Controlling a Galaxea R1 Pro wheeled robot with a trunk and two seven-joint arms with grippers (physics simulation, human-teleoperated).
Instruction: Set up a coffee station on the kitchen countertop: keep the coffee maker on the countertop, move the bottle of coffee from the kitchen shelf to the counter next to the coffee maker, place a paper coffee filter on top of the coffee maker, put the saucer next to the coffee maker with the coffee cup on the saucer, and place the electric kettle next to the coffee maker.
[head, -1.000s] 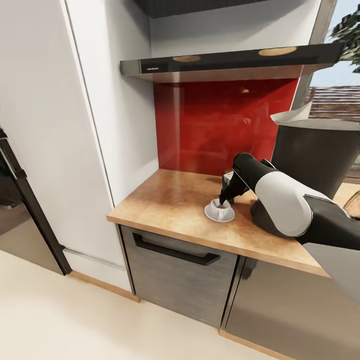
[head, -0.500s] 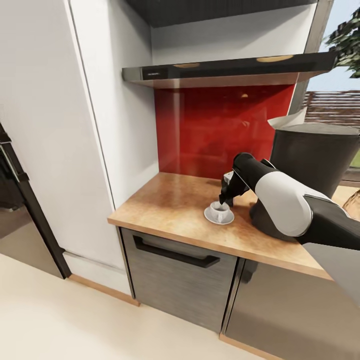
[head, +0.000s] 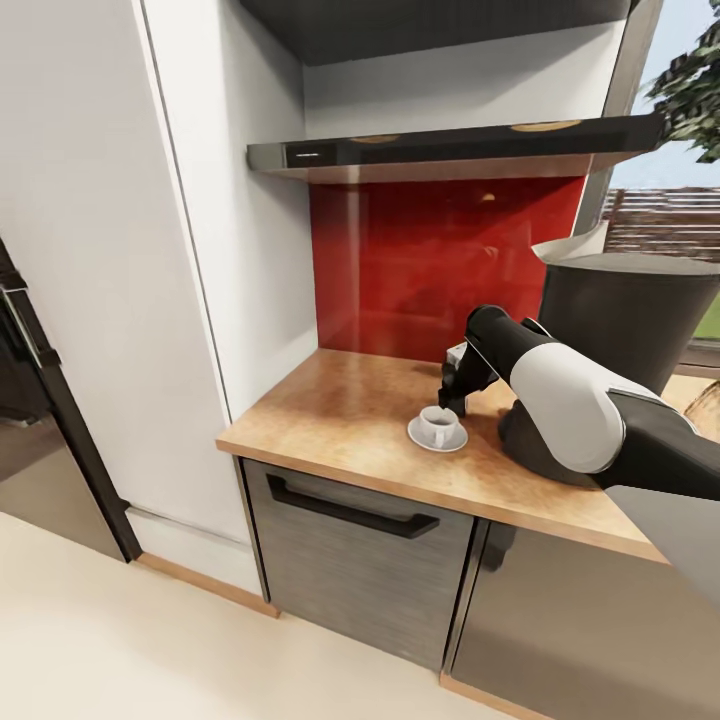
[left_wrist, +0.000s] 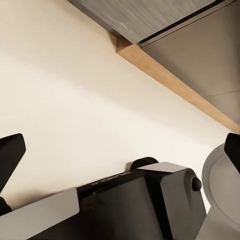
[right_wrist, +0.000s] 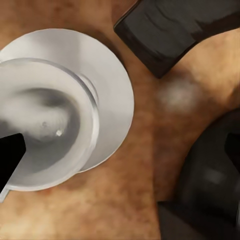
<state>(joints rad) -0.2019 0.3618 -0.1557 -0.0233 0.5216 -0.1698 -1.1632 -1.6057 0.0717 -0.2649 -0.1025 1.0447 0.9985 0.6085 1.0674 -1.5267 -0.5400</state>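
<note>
A white coffee cup (head: 436, 421) stands on a white saucer (head: 419, 436) on the wooden countertop (head: 340, 410), just left of the dark coffee maker (head: 620, 330). A white paper filter (head: 575, 243) lies on top of the coffee maker. My right gripper (head: 449, 403) hangs just above the cup's far rim, open. In the right wrist view the cup (right_wrist: 45, 125) sits on the saucer (right_wrist: 115, 95), and one fingertip (right_wrist: 10, 155) shows over the cup's rim. My left gripper (left_wrist: 120, 150) is open, low over the floor.
A range hood (head: 450, 145) and red backsplash (head: 430, 260) stand behind the counter. A tall white cabinet (head: 150, 250) walls the counter's left end. A drawer with a black handle (head: 350, 505) sits below. The robot's base (left_wrist: 140, 205) lies under the left gripper.
The head camera has risen a little with the arm, shifting the kitchen down in the picture. Cup and saucer stay put. My right gripper now stands slightly higher above the cup.
</note>
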